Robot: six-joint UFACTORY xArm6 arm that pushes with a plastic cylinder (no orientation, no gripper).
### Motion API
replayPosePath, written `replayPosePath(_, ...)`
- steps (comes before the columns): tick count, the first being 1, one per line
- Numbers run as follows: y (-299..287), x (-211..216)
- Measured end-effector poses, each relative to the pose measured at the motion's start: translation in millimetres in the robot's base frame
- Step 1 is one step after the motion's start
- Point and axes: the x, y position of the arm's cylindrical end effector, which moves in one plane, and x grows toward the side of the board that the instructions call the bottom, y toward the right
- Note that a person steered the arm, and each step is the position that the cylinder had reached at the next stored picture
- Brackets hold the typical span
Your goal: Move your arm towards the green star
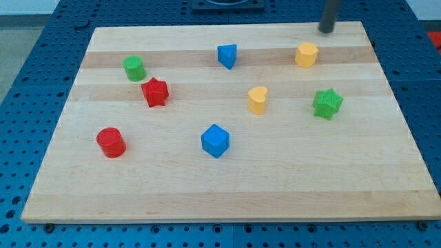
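- Eight small coloured blocks are spread over the pale wooden board (227,179), well apart from one another, so that a clear lane is left between most of them.
- At the view's left, a red cylinder (110,142), a green cylinder (134,68) and a red star (155,92) are found.
- Towards the middle, a blue cube (215,140), a blue wedge-like block (227,56) and a yellow heart-shaped block (257,100) are placed.
- At the view's right, a yellow hexagonal block (306,54) is seen above the green star (327,103).
- My tip (325,31) is set at the board's top edge, just above the yellow hexagonal block and well apart from the green star.
- No fingers are carried; only a plain dark rod is fitted, so nothing is gripped.
- A path down the view is judged necessary, kept to the right of the yellow hexagonal block.
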Motion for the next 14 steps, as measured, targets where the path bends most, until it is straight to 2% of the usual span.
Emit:
replayPosePath(2, 6.3, 3.0)
replayPosePath(3, -9.2, 55.5)
replayPosePath(5, -7.9, 69.7)
replayPosePath(6, 37.8, 116.0)
replayPosePath(7, 46.9, 135.6)
replayPosePath(8, 46.9, 136.0)
replayPosePath(9, 46.9, 175.4)
replayPosePath(11, 31.7, 184.9)
replayPosePath(12, -3.1, 184.9)
replayPosePath(13, -4.5, 184.9)
replayPosePath(14, 6.3, 208.2)
